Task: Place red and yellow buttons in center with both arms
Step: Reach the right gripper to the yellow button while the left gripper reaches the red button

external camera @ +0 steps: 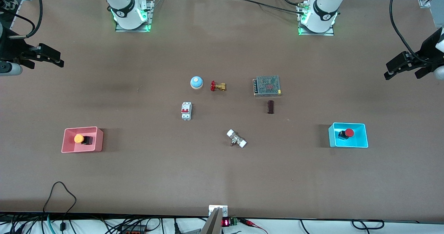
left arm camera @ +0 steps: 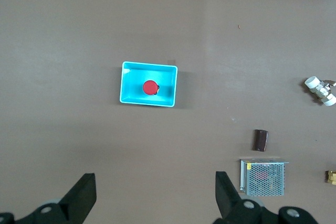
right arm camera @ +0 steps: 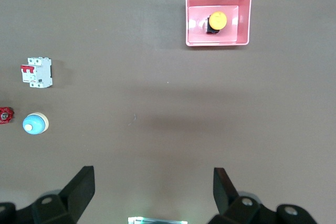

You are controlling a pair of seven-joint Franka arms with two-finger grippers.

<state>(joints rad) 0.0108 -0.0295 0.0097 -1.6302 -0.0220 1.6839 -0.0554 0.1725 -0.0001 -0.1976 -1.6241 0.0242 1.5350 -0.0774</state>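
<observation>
Matte brown table [external camera: 138,178], bare across most of its width, with cables trailing along the edge nearest the front camera. Red button [external camera: 347,133]: round red cap on black body, lying in a cyan bin [external camera: 357,144] toward the left arm's end. Yellow button [external camera: 80,139]: yellow-orange cap, black body, lying in a pink bin [external camera: 69,147] toward the right arm's end. Mid-table holds a blue bell [external camera: 196,82], brass valve [external camera: 218,86], circuit breaker [external camera: 186,111], power supply [external camera: 266,86]. Left gripper [external camera: 404,67] waits over its table end, fingers apart, holding nothing; right gripper [external camera: 47,57] likewise at its end, fingers apart.
</observation>
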